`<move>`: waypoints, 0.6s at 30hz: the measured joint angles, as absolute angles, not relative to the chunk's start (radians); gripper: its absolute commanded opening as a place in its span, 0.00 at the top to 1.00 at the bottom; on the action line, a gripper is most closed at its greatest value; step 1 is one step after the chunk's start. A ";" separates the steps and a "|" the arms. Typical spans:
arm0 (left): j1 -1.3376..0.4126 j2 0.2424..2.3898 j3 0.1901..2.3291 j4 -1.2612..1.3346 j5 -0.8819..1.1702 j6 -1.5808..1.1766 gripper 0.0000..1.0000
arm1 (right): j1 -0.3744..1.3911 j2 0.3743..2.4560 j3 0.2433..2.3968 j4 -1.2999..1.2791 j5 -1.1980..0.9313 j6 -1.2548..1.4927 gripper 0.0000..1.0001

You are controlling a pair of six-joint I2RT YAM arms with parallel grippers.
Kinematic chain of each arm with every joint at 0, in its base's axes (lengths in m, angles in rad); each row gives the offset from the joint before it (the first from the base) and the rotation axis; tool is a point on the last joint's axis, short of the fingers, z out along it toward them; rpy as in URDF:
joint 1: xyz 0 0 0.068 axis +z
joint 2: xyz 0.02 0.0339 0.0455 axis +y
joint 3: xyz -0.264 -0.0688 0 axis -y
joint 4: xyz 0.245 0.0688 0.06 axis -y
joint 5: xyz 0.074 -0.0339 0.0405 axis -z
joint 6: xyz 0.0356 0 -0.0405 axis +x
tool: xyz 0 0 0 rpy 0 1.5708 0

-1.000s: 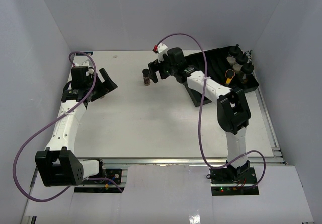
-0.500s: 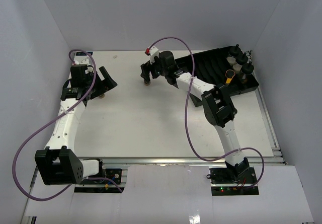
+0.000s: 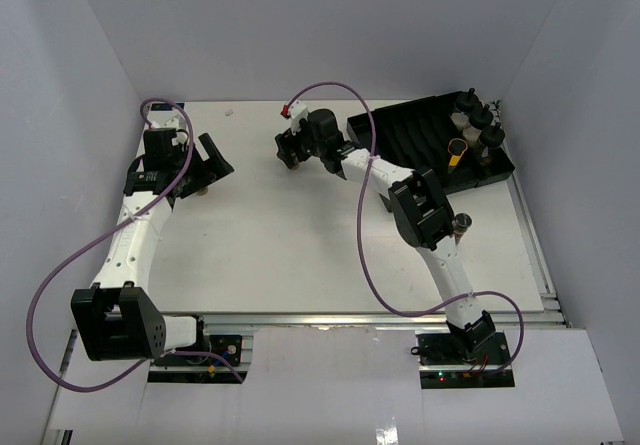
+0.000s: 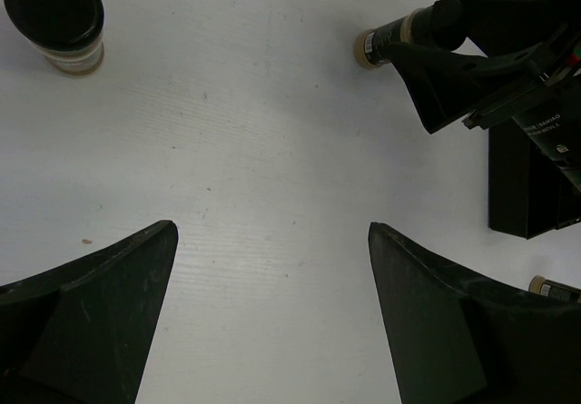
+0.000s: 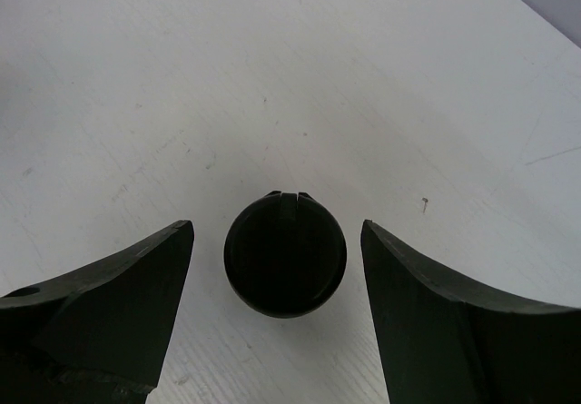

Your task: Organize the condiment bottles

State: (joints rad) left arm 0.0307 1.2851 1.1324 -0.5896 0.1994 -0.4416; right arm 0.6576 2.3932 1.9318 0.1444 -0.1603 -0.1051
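Observation:
A dark condiment bottle with a black cap (image 5: 284, 256) stands upright on the white table. My right gripper (image 5: 277, 227) is lowered around it, open, with a narrow gap on each side of the cap. The left wrist view shows that same bottle (image 4: 388, 39) between the right fingers. In the top view my right gripper (image 3: 288, 152) covers it. My left gripper (image 3: 212, 165) is at the back left, open and empty (image 4: 272, 227). Another tan-filled bottle (image 4: 54, 15) stands ahead of it. A third bottle (image 4: 554, 286) shows at the right edge of that view.
A black slotted tray (image 3: 400, 135) at the back right holds several bottles (image 3: 467, 115), one of them yellow (image 3: 457, 151). A loose bottle (image 3: 462, 227) stands by the right arm's elbow. A small bottle (image 3: 203, 189) sits just beside my left gripper. Grey walls enclose the table.
My right gripper has moved left and come down around the dark bottle, and its jaws have narrowed. The left arm has barely moved.

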 measured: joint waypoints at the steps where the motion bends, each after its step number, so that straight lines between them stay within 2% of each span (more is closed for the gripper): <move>1: 0.031 1.285 1.132 -0.590 0.198 -0.442 0.03 | 0.658 2.400 1.936 0.144 -0.159 -0.105 0.31; 5: 0.031 1.285 1.132 -0.590 0.191 -0.441 0.03 | 0.658 2.415 1.937 0.146 -0.150 -0.102 0.53; 11: 0.031 1.288 1.132 -0.589 0.182 -0.437 0.03 | 0.658 2.415 1.928 0.189 -0.139 -0.114 0.70; 14: 0.031 1.288 1.132 -0.589 0.178 -0.437 0.03 | 0.658 2.415 1.893 0.249 -0.136 -0.126 0.82; 18: 0.031 1.288 1.132 -0.589 0.175 -0.437 0.03 | 0.658 2.397 1.844 0.305 -0.110 -0.154 0.91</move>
